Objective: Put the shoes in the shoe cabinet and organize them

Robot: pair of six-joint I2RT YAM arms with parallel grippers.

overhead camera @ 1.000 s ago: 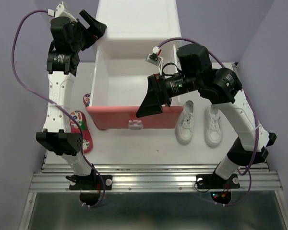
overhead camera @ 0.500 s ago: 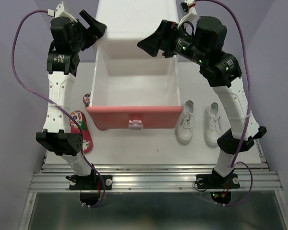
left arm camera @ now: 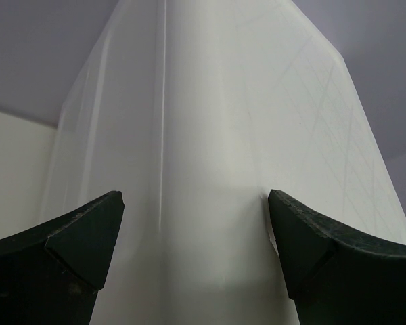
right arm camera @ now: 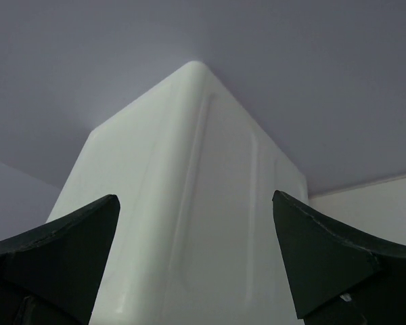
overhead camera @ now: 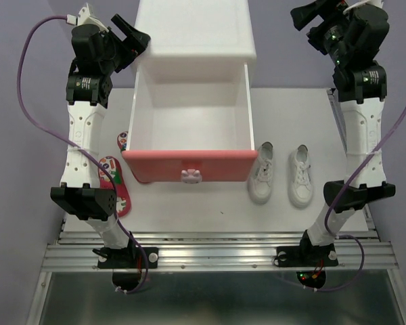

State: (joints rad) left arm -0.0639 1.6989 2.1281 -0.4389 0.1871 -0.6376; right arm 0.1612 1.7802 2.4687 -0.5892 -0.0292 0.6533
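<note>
Top external: white sneakers (overhead camera: 281, 175) side by side on desk (overhead camera: 284, 112), just right of open drawer (overhead camera: 162, 169) (empty) — long axes near-far, well nearward of right fingers (overhead camera: 304, 15), spread wide, empty; left fingers (overhead camera: 132, 34) wide too, red sandals (overhead camera: 115, 181) on their side.

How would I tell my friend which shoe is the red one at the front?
Find the white cabinet with its pink-fronted drawer pulled open. Just left of that pink front lies a flat red sandal with a colourful insole. The sneakers right of the drawer are white, and the other sandal sits farther back, mostly hidden.
</note>
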